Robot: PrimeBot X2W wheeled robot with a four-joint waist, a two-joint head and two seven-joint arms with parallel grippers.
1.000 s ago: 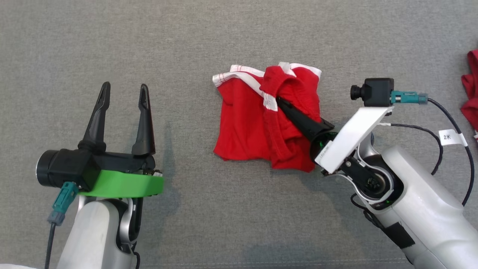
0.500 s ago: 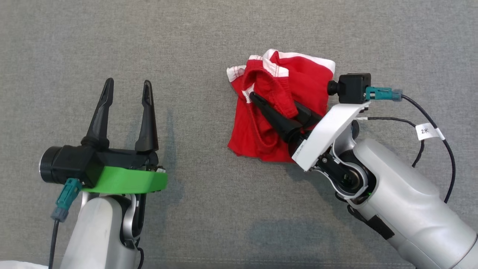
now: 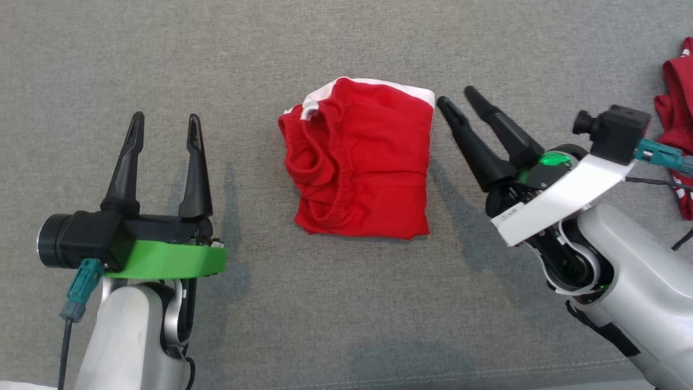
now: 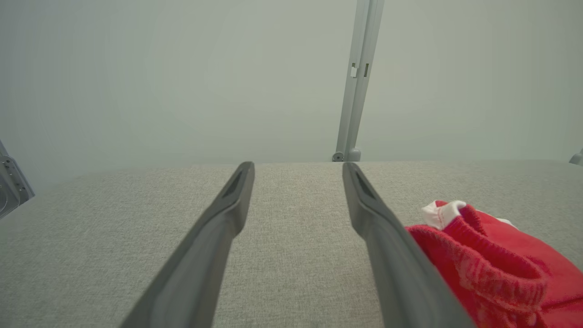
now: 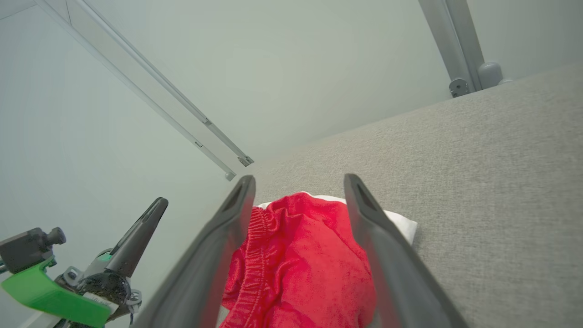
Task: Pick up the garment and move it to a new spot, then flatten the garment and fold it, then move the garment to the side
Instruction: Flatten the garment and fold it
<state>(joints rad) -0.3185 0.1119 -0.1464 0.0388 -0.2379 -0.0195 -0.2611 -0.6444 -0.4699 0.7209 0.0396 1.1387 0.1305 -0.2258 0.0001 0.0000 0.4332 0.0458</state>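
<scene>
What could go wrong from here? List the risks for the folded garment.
The garment is bunched at its left; sliding it sideways may undo the fold.
The open right claw sits close by its white-banded corner and could snag it.
Another red cloth lies at the right edge; the two could mix.

No text, number or brand can be read. The white plate [image 3: 563, 197] behind the right gripper [image 3: 456, 95] carries a small dark printed marking [image 3: 511, 216] near its lower end, too small to make out.
</scene>
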